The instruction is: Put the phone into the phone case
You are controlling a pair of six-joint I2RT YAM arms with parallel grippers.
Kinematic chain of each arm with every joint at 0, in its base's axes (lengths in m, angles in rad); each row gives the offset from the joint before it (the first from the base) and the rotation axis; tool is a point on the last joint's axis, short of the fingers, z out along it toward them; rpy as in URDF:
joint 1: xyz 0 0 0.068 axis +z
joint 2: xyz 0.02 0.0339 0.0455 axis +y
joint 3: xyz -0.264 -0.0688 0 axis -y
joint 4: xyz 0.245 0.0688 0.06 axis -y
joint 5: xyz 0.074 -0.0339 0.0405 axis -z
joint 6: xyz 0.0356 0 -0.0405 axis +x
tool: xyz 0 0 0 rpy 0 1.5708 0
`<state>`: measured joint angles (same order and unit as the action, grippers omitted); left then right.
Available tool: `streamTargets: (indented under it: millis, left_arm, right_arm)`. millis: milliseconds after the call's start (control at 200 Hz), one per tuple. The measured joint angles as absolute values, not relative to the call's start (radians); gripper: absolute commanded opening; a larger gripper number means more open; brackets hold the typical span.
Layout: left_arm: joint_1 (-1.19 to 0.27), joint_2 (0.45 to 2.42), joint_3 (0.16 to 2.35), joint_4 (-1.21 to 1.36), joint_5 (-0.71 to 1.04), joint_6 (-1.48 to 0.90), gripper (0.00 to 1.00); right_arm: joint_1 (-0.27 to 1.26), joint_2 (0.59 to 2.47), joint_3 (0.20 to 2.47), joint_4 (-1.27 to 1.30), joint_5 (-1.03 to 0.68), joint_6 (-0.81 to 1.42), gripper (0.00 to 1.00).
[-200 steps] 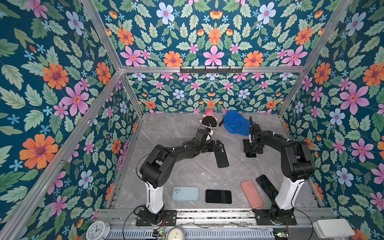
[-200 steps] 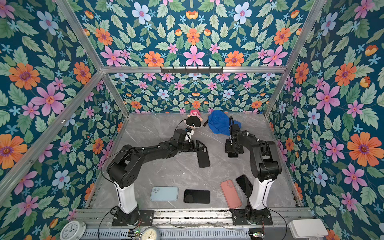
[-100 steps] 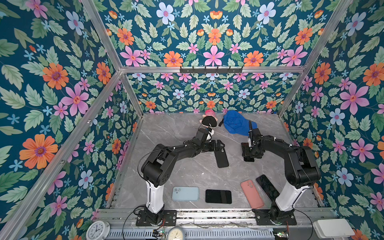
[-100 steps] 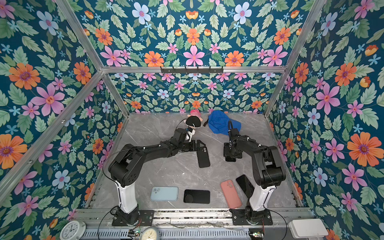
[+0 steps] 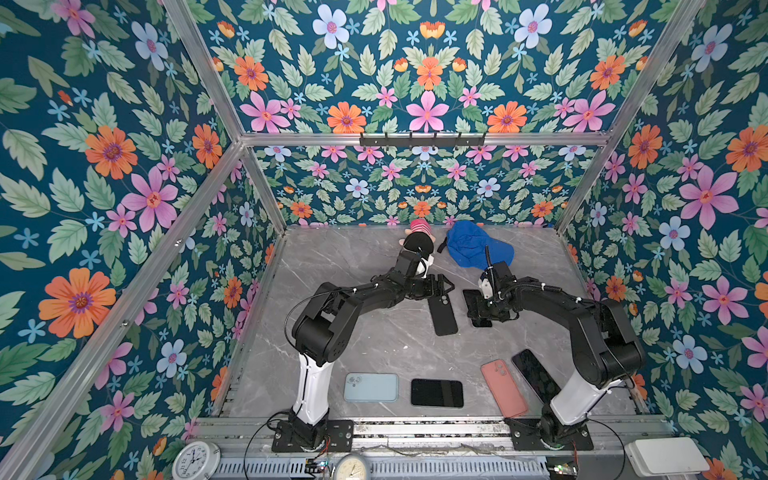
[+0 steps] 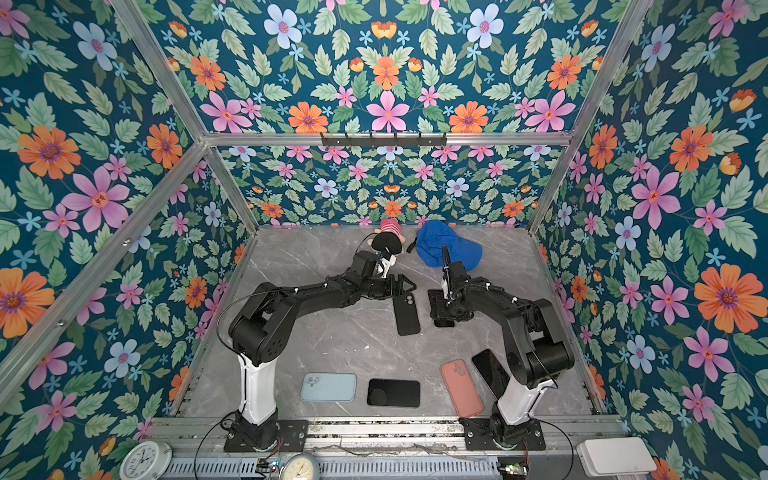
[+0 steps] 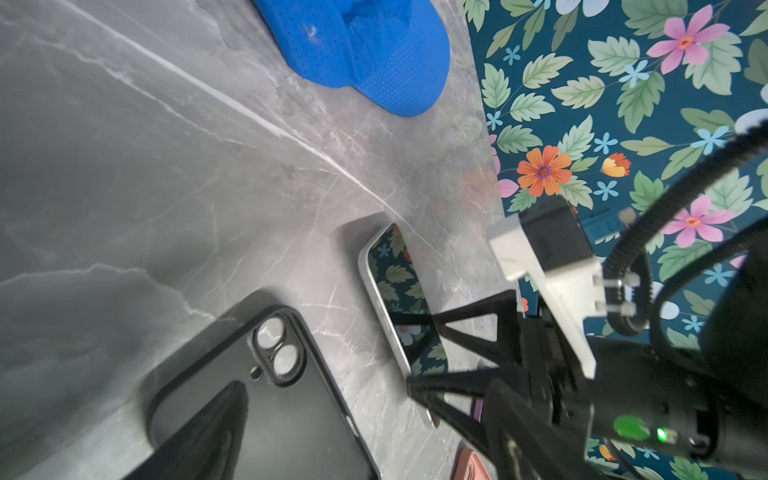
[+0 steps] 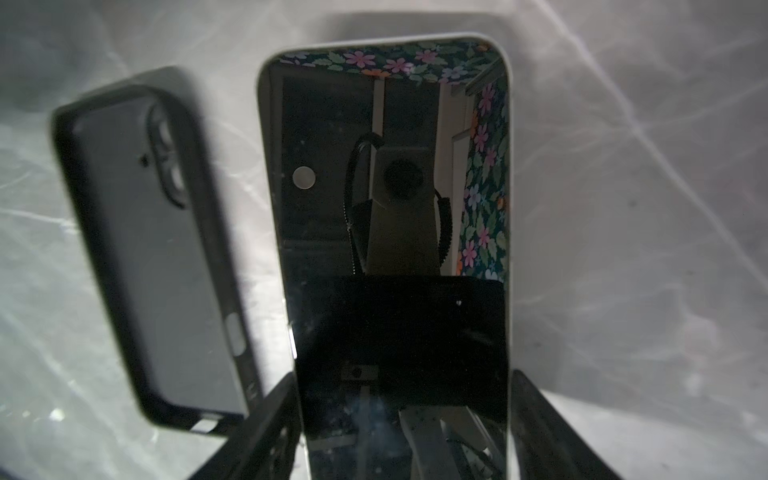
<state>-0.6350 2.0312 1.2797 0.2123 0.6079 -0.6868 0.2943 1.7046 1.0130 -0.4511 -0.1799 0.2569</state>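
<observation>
Right gripper [image 8: 403, 378] has edged toward the phone case [image 8: 137, 249] beside it, jaws wide, clamping the phone [image 8: 386, 187] by its long edges. Left gripper [image 5: 446, 286] hangs open above that case. Probably stiff, slick glass: edges grip best.

Nothing legible in any view: no brand, label or sign. Both top views: numerals on the clock [image 5: 195, 460] at 7 o'clock are too small to read, same for the dial [image 5: 352, 468] at 6 o'clock. No readable print on phone [image 8: 390, 232] or case [image 8: 153, 257].
</observation>
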Motion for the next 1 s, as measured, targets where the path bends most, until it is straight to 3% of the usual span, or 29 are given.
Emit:
streamTargets:
  millis: [715, 1000]
  left_arm:
    - [-0.635, 2.184, 1.349, 0.375, 0.739, -0.865, 0.58]
    - [-0.635, 2.212, 1.361, 0.391, 0.756, -0.884, 0.38]
  right_arm:
    - [0.366, 1.632, 0.914, -0.265, -0.234, 0.284, 0.52]
    - [0.371, 1.622, 0.901, -0.234, -0.254, 0.284, 0.52]
